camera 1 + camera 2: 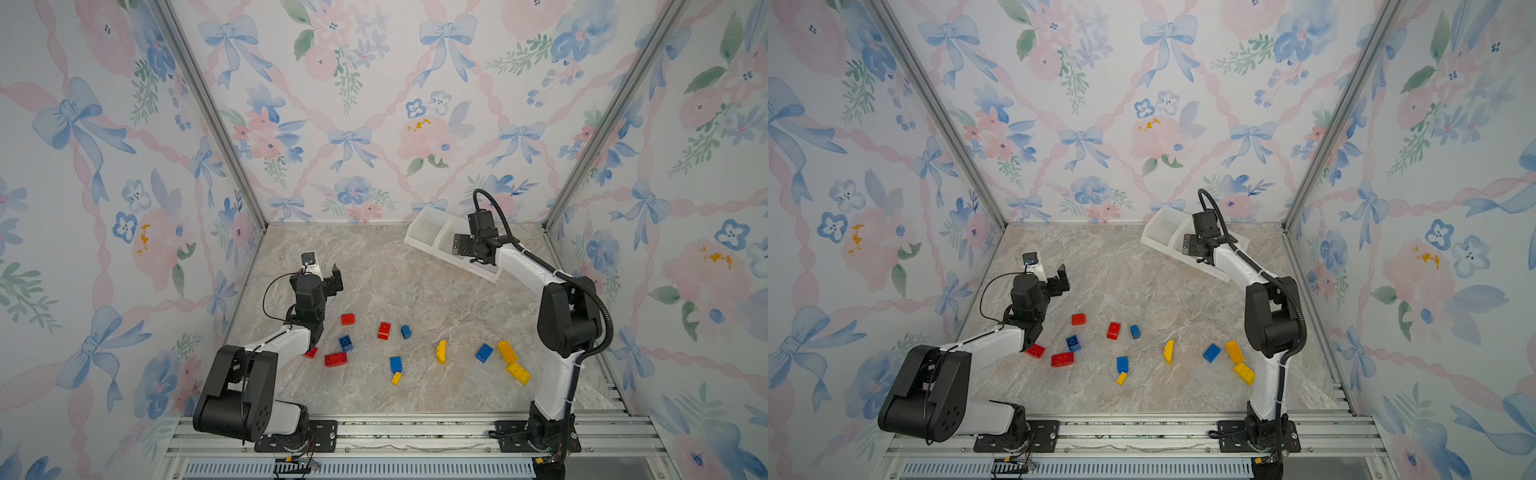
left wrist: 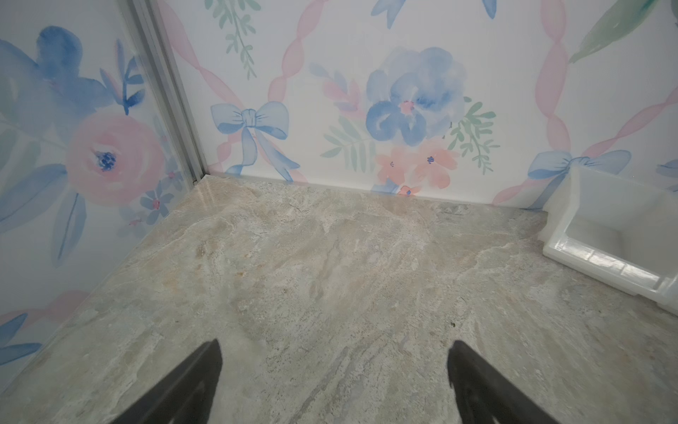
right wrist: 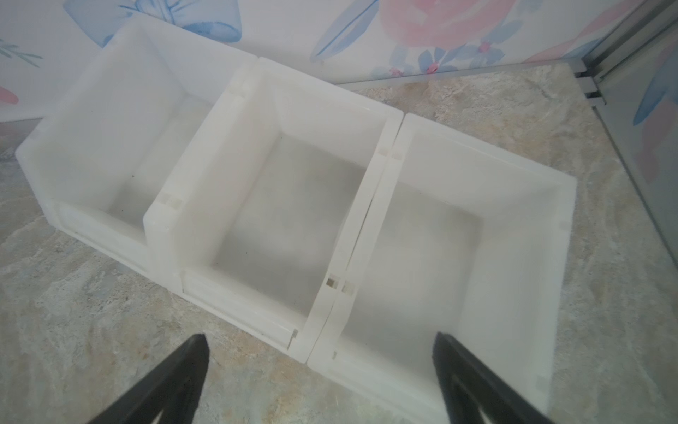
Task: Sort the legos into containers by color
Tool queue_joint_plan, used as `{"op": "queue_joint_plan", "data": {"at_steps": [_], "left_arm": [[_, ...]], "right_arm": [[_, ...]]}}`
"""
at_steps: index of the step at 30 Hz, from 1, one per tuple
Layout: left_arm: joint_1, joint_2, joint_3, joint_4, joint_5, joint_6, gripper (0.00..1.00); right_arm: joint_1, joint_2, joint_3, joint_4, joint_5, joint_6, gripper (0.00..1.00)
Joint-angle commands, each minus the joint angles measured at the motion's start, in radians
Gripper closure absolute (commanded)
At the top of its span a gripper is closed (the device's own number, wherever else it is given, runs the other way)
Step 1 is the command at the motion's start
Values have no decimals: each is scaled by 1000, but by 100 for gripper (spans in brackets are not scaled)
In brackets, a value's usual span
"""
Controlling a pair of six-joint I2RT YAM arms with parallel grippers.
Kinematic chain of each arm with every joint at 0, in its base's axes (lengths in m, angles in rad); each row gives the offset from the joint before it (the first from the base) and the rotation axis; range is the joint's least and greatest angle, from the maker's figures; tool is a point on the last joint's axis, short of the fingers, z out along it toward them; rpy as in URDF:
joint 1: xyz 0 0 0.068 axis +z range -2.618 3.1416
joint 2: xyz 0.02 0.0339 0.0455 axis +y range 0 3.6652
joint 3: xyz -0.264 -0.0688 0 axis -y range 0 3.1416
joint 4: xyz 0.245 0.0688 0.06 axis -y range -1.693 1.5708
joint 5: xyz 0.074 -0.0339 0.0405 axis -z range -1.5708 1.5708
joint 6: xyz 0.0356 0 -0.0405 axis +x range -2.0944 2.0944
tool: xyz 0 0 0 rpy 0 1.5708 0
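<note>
Over the bare containers [image 3: 367, 205], my right claw [image 3: 320, 337] hangs open, empty — scouting drop spots, I judge. My left claw [image 2: 334, 347] gapes too; legos [image 1: 384, 330] lie unsorted on the desk [image 1: 415, 286].

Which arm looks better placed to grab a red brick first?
Left: the left hand, open, hangs close to a red brick; the right hand is off by the empty white bins.

Bright, diffuse, even light; soft grey shadow inside the containers [image 3: 352, 224]; wide-angle warping at edges.
</note>
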Motion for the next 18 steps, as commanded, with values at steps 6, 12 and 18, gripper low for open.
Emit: {"op": "queue_joint_plan", "data": {"at_steps": [6, 12, 18], "left_arm": [[-16, -23, 46, -98, 58, -57, 2], [-43, -20, 62, -117, 54, -68, 2], [-66, -17, 73, -132, 41, -75, 2]], "right_arm": [[-44, 141, 166, -182, -62, 112, 10], [-61, 193, 207, -178, -76, 109, 19], [-63, 221, 226, -169, -72, 98, 28]]}}
